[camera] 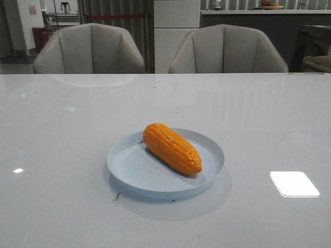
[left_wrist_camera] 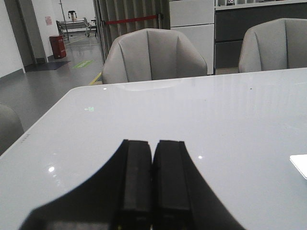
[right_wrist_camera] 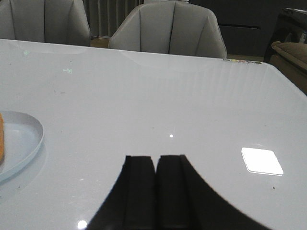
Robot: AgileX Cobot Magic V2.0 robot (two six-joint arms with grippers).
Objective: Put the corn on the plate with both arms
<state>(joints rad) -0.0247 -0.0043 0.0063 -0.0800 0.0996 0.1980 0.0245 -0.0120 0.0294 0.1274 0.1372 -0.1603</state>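
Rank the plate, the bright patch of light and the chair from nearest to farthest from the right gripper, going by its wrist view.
From the right gripper:
1. Patch of light, on the table to one side.
2. Plate, at the opposite edge; nearly as close.
3. Chair, beyond the table.

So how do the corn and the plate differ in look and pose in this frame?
The corn is orange, glossy and ridged with kernel rows; the plate is pale blue and plain. The corn is long and tapered, lying diagonally; the plate is round, shallow and flat on the table. The corn spans roughly half the plate's width. Shared: both sit at rest, the corn lying inside the plate's rim, with no gripper touching either.
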